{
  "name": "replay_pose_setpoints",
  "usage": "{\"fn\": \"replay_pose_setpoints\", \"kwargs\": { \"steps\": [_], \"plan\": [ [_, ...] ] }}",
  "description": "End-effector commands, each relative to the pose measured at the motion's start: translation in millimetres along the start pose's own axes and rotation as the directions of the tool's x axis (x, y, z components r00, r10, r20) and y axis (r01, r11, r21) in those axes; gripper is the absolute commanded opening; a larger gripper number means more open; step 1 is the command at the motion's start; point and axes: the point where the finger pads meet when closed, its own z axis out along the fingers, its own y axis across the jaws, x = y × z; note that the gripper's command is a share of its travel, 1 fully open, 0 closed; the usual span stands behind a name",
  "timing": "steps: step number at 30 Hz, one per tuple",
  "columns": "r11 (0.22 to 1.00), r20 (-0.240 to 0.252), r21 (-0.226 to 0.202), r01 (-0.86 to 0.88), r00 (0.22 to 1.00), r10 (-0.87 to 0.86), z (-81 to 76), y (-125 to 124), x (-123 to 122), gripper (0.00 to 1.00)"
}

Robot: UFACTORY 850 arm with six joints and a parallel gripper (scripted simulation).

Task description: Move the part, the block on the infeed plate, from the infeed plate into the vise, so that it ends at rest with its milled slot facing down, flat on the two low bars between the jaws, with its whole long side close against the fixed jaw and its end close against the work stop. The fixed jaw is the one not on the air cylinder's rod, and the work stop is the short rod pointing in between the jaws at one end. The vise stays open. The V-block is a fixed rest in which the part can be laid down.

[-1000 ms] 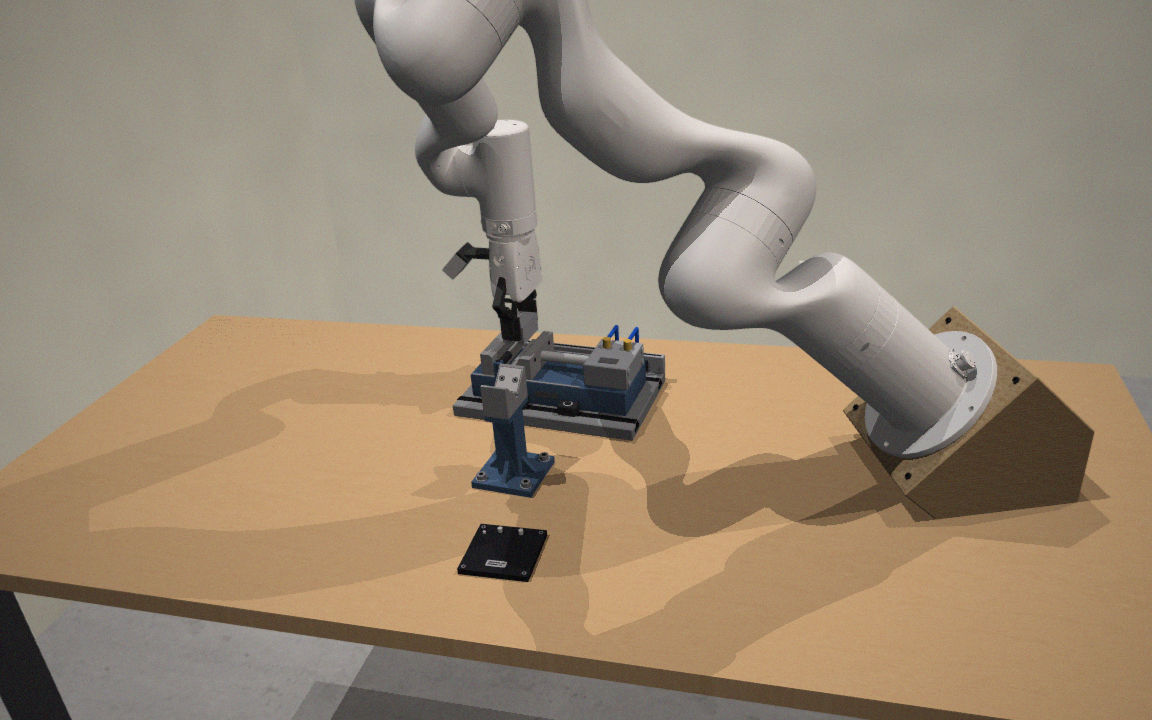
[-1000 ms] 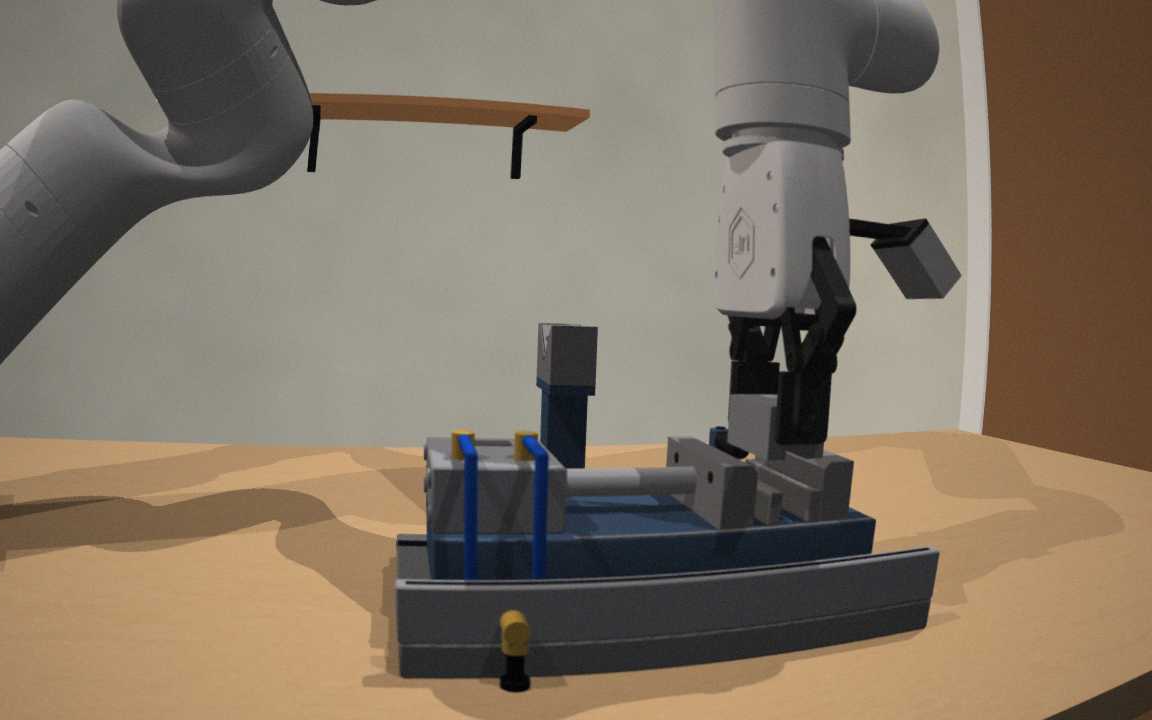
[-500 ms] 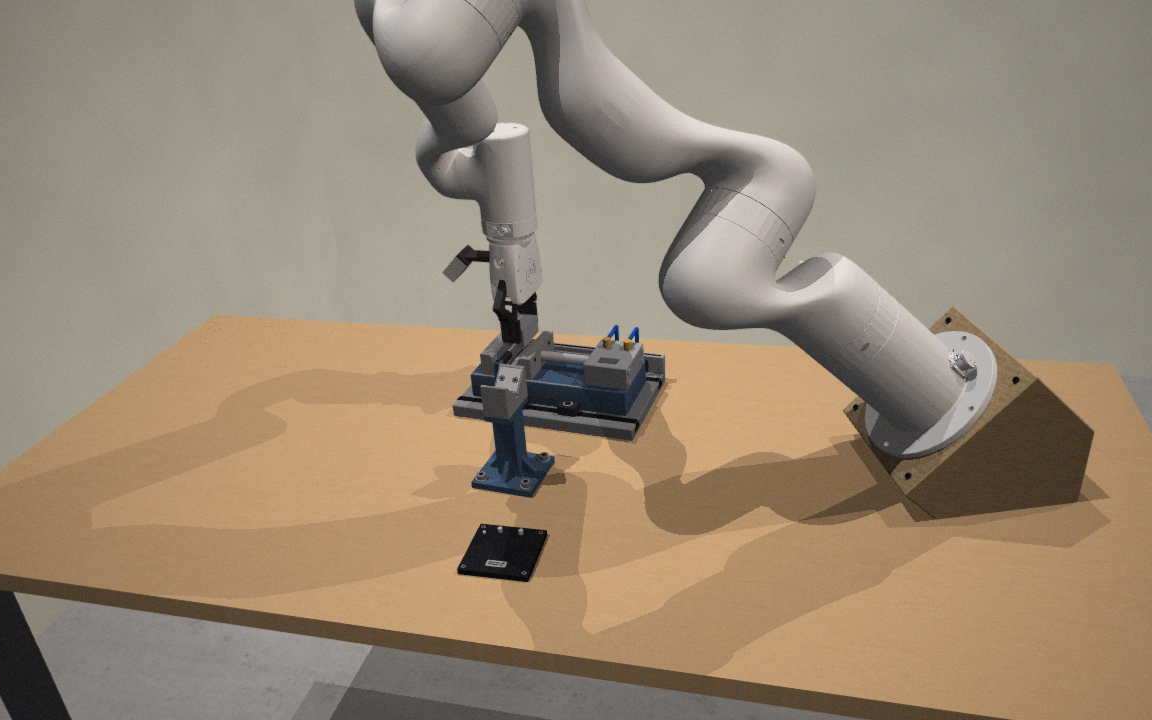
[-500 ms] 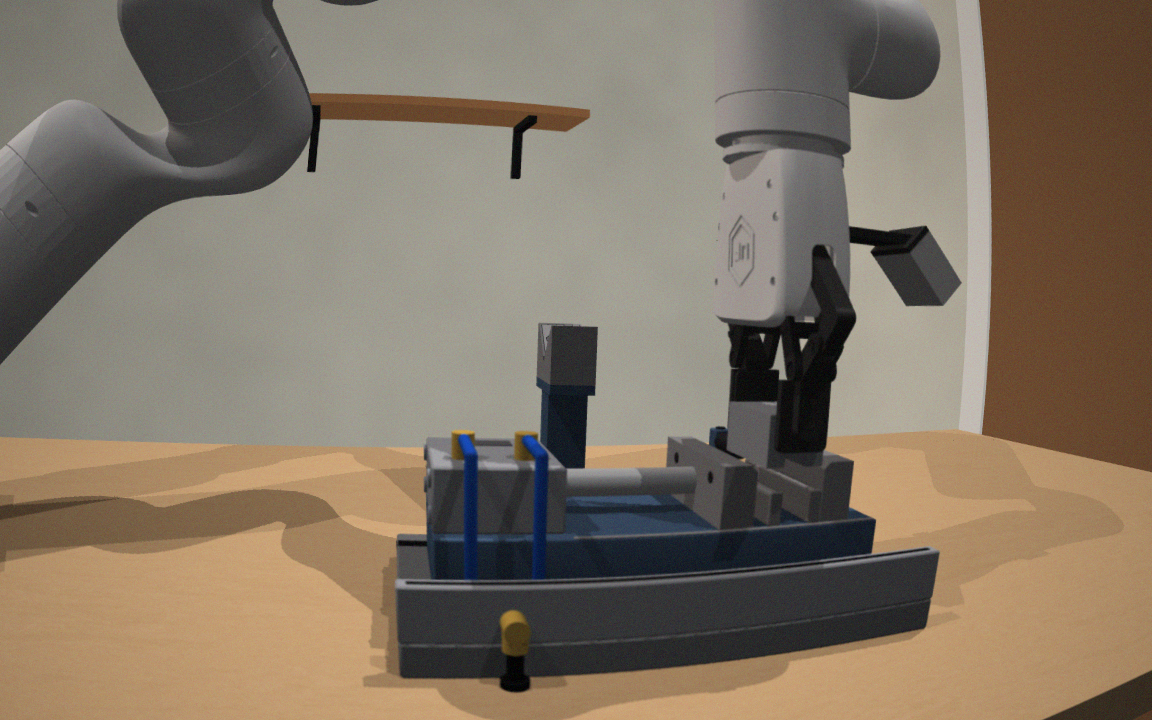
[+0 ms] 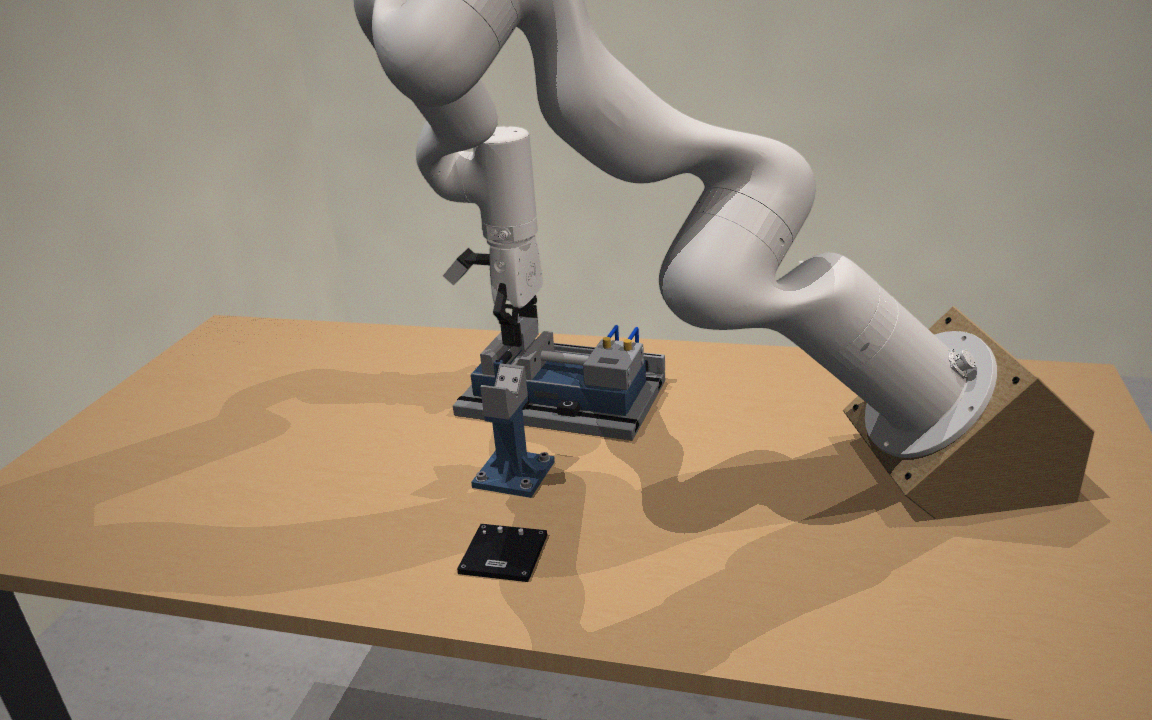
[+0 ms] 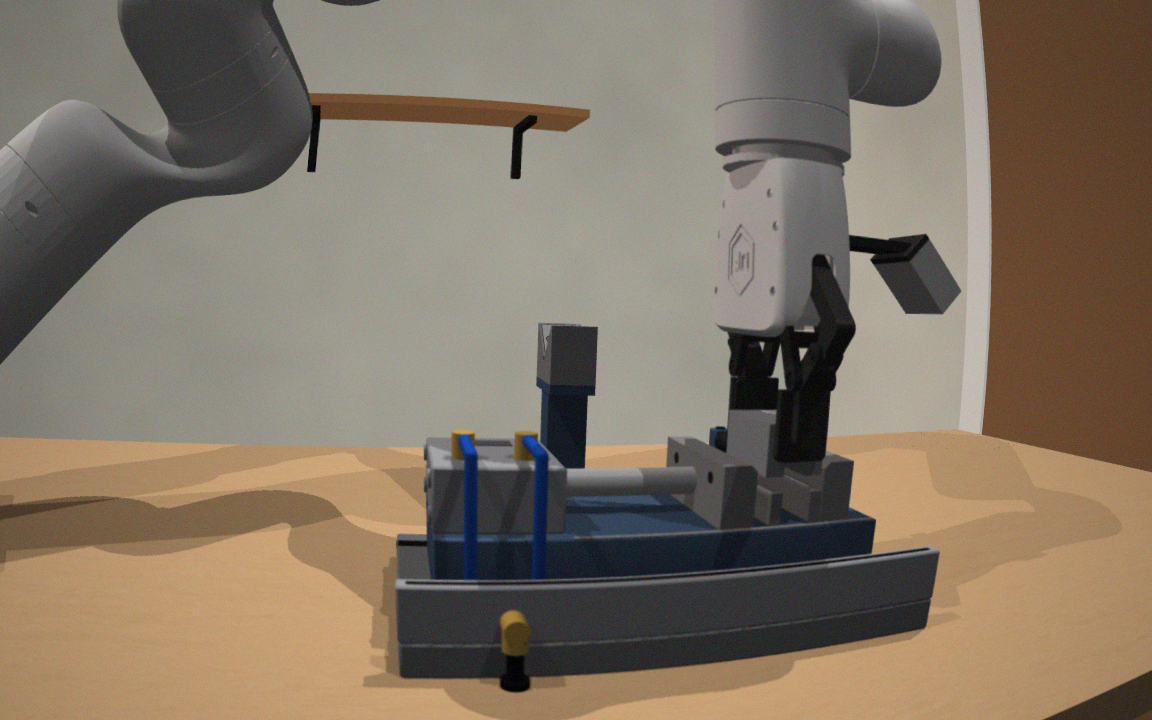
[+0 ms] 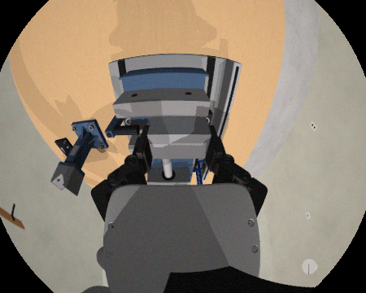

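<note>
Your gripper is clamped on the block, right above the vise. The black plate lies well in front of the vise.

On my desk I count one vise, one V-block on its post, and one black infeed plate. The vise carries two jaws, two blue hoses and one cylinder rod. I have one hand, and it grips one part. One wall shelf rests on two brackets.
</note>
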Motion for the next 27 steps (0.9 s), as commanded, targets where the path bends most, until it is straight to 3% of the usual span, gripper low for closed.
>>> {"fn": "replay_pose_setpoints", "kwargs": {
  "steps": [1, 27],
  "plan": [
    [1.000, -0.001, -0.001, 0.001, 1.000, -0.001, 1.3, 0.2, 0.7, 0.00],
    [1.000, -0.001, -0.001, 0.001, 1.000, -0.001, 5.8, 0.2, 0.7, 0.00]
  ]
}}
